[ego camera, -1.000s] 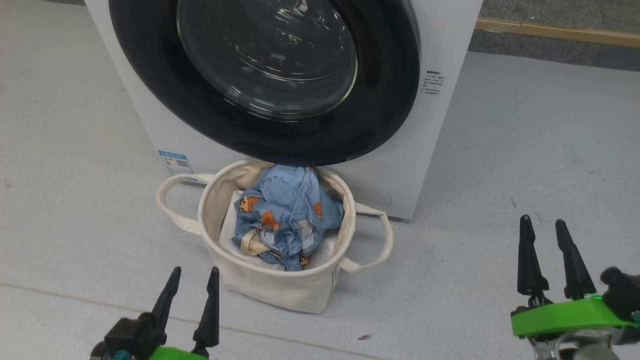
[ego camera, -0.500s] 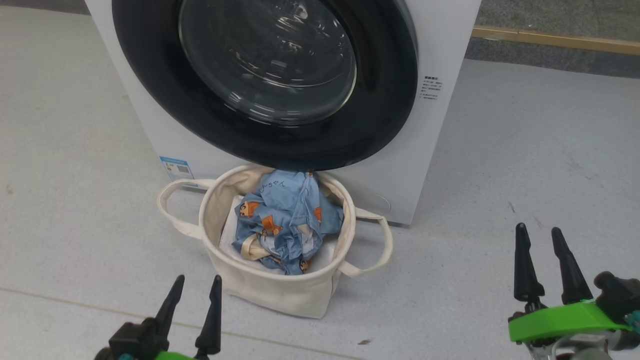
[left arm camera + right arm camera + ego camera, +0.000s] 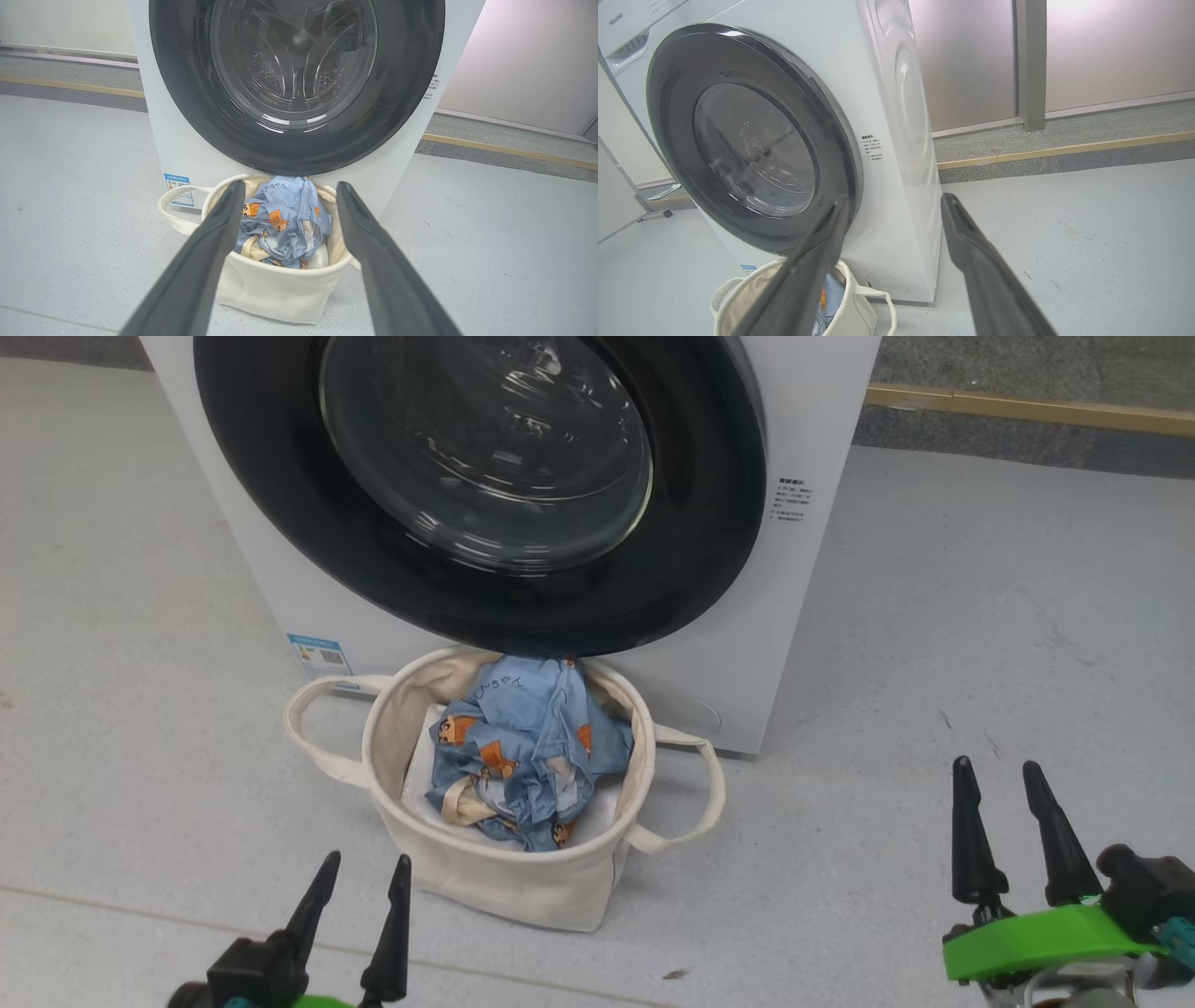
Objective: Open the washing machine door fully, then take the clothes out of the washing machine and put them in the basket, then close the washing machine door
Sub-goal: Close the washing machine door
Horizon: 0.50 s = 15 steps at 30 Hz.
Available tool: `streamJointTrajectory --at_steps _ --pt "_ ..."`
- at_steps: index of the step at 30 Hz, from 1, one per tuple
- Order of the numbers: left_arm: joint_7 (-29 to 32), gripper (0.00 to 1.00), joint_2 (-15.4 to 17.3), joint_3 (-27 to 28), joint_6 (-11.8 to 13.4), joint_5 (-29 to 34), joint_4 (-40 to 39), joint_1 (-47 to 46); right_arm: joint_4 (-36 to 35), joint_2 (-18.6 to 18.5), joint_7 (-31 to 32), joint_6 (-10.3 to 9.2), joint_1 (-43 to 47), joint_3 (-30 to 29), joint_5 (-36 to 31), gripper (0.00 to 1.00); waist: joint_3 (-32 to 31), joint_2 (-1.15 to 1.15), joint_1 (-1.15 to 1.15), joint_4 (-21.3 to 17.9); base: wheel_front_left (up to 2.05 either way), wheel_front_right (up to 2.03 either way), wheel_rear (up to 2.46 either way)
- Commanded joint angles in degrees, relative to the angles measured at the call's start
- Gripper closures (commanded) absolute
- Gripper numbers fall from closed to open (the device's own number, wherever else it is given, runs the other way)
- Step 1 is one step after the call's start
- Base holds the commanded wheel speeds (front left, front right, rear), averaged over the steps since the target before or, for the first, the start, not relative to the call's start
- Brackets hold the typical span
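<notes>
My left gripper (image 3: 369,859) and right gripper (image 3: 996,765) hang spread, empty. Light blue cartoon-print clothes (image 3: 527,751) lie in the cream canvas basket (image 3: 523,887) below the white washing machine's (image 3: 812,429) glossy black-rimmed round door (image 3: 709,523); if it's unlatched, it may swing onto them

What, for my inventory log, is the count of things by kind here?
Washing machine: 1
Basket: 1
Clothes heap: 1
Grippers: 2 (left gripper, right gripper)
Total: 5
</notes>
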Motion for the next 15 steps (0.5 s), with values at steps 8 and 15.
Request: streamJointTrajectory --at_steps 8,15 --pt "-0.7 0.0 0.3 2.3 -0.2 1.0 -2.4 -1.4 -2.0 -0.3 -0.1 -0.01 -1.4 1.6 -1.2 0.0 0.2 0.0 0.0 0.0 0.0 0.0 0.0" --pt "-0.7 0.0 -0.1 2.4 -0.2 -0.1 -1.4 -1.3 -2.1 -0.3 -0.1 -0.01 -1.4 1.5 -1.0 0.0 -0.2 0.0 0.0 0.1 0.0 0.0 0.0"
